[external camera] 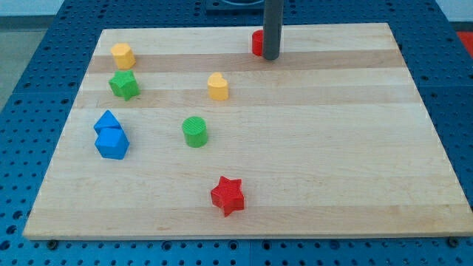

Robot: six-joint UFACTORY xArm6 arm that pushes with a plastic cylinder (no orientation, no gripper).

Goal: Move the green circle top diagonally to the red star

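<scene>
The green circle is a short cylinder left of the board's middle. The red star lies below it and slightly to the right, near the view's bottom edge of the board. My tip is at the view's top, touching or just beside a red block that the rod partly hides. The tip is far above and to the right of the green circle.
A yellow heart-like block sits above the green circle. A yellow block and a green star are at the upper left. Two blue blocks touch at the left. The wooden board rests on a blue pegboard.
</scene>
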